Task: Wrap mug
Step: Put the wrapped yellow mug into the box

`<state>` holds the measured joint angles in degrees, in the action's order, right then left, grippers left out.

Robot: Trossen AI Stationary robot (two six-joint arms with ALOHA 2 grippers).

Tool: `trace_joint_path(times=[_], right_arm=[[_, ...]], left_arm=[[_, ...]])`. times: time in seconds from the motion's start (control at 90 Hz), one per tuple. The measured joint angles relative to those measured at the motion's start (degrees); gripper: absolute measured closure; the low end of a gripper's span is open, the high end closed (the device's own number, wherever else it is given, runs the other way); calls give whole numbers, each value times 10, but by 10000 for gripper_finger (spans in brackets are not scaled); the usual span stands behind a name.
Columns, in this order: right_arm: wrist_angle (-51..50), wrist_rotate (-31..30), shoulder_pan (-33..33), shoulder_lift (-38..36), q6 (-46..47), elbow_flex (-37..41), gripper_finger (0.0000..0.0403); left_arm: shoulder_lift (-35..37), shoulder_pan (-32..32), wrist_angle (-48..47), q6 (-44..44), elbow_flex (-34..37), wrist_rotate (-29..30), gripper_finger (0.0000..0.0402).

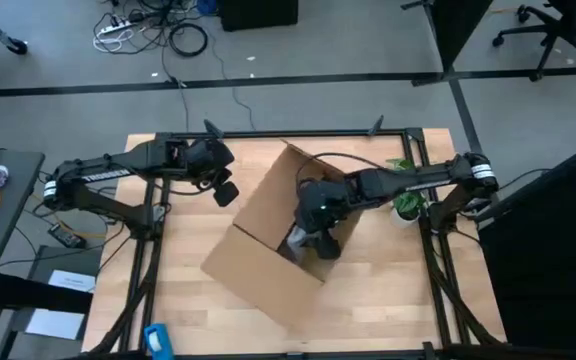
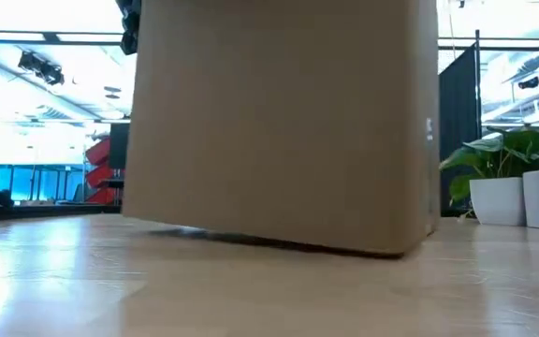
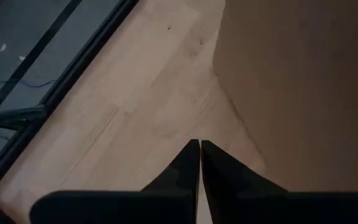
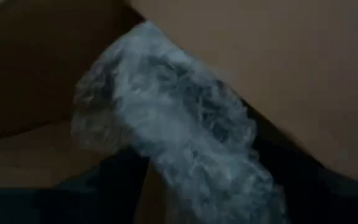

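A large cardboard box (image 1: 268, 240) sits slantwise in the middle of the wooden table (image 1: 178, 290), its open top toward the right arm. The right gripper (image 1: 313, 238) reaches down into that opening, and its wrist camera sees only brown cardboard walls and a crinkly clear plastic sheet (image 4: 179, 137) bunched into a long wad that runs diagonally across the box interior. The mug itself cannot be made out in any view (it may be hidden under the plastic, but nothing yellow-orange shows), so which way its handle points, or how its long axis lies, cannot be told. Whether the right gripper's fingers are parted or pinching the plastic cannot be told either, since the wad covers them. The left gripper (image 3: 199, 163) hangs above bare table just beside the box's far-left corner, its two dark fingers pressed together with nothing between them. From table height the box fills most of the view, one bottom edge lifted slightly off the wood, with two potted plants (image 2: 513, 183) in white pots standing at the table's right edge.
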<state>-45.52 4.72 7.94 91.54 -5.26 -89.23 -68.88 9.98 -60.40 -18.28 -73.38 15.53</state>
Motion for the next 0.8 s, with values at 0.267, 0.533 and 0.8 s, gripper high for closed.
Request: trace_joint_path(times=[0.267,0.533,0.8], right_arm=[[-41,-34,17,-99,6,-6,131],[-18,-105,19,-140,18,-7,147],[-41,-105,16,-40,33,18,299]], left_arm=[[0,0,-4,0,0,0,402],[0,0,3,-5,0,0,402],[0,-13,86,-14,0,-86,402]])
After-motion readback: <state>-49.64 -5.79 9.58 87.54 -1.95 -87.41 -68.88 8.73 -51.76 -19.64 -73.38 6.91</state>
